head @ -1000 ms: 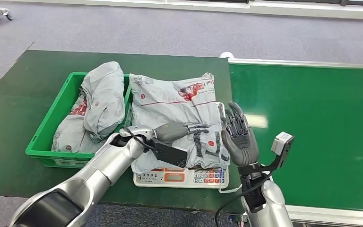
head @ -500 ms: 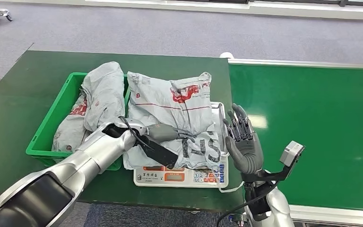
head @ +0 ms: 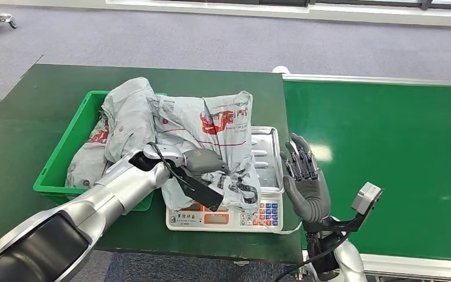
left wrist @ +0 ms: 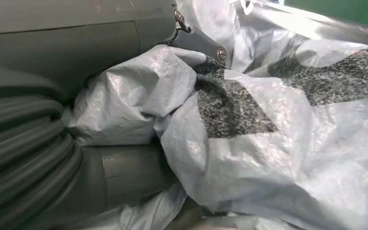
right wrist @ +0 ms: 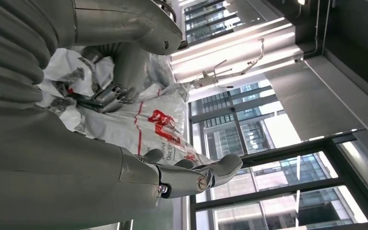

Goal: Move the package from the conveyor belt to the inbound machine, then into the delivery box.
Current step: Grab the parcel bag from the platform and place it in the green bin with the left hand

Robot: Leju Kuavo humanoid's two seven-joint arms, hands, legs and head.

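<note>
Grey poly-mailer packages: three (one held up over the scale (head: 211, 132), two in the crate (head: 128, 114) (head: 85, 161))
Green plastic crates: one (head: 56, 167)
Weighing scales: one (head: 267, 212)
Conveyor belts: one (head: 387, 153)
Robot hands: two, left hand (head: 205, 161) and right hand (head: 305, 185)

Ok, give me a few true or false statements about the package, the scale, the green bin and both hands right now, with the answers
1. The left hand grips the grey package. True.
2. The right hand holds the package too. False: it stands apart beside the scale, fingers spread, holding nothing.
3. The green bin holds no parcels. False: grey parcels lie in it.
4. Part of the scale's metal tray is uncovered. True.
5. A package lies on the conveyor belt. False: the visible belt is bare.
</note>
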